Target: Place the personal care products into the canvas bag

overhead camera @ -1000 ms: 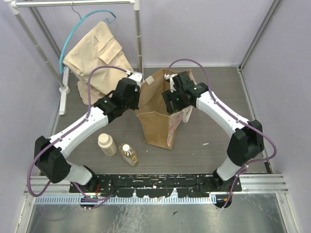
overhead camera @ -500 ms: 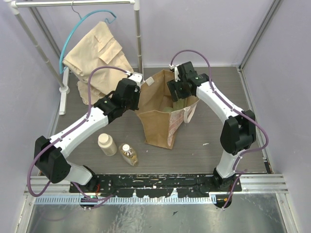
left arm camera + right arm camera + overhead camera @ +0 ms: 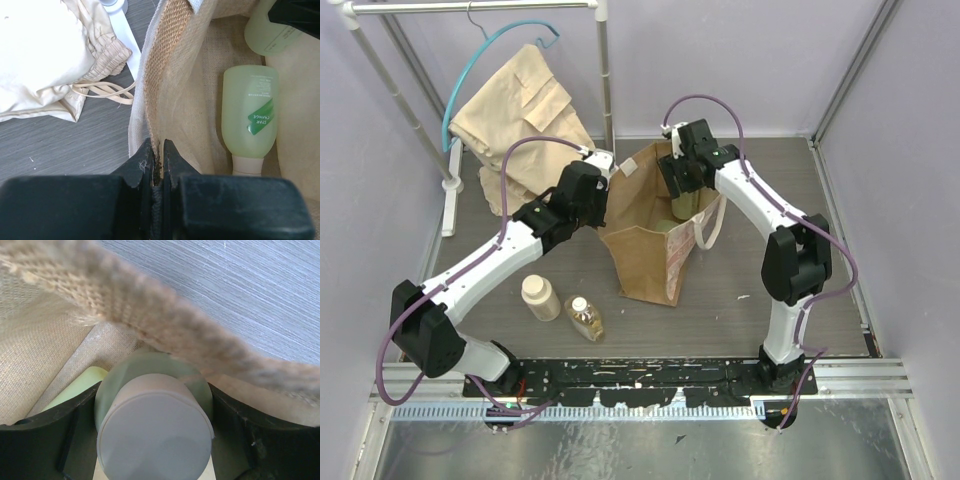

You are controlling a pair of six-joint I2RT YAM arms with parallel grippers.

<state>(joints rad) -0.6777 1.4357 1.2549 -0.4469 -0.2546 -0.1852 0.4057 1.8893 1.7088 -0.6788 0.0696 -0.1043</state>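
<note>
**A:** Bottles first: what do our hands have hold of?

**B:** Our right hand (image 3: 152,410) is closed about a green bottle (image 3: 155,440), one finger on each side and the cap facing the wrist camera. It hangs inside the mouth of the canvas bag (image 3: 642,262), just past the woven rim. We judge it is held there so that letting go drops it into the bag and not onto the counter (image 3: 750,265). We cannot tell whether it touches the bottom.

**A:** And the left?

**B:** Our left hand (image 3: 156,150) is pinched fully shut on the bag's rim, with the cloth caught between the jaws. We think that grip props up the soft wall and keeps the mouth wide for the other arm.

**A:** What is already inside?

**B:** A cream-capped bottle (image 3: 250,115) lies on its side on the bag's floor, beside the one we hold.

**A:** And outside?

**B:** A cream bottle (image 3: 540,297) and an amber bottle (image 3: 585,318) stand close together on the counter, near the bag's front left corner but apart from it. By our count those two remain.
</note>
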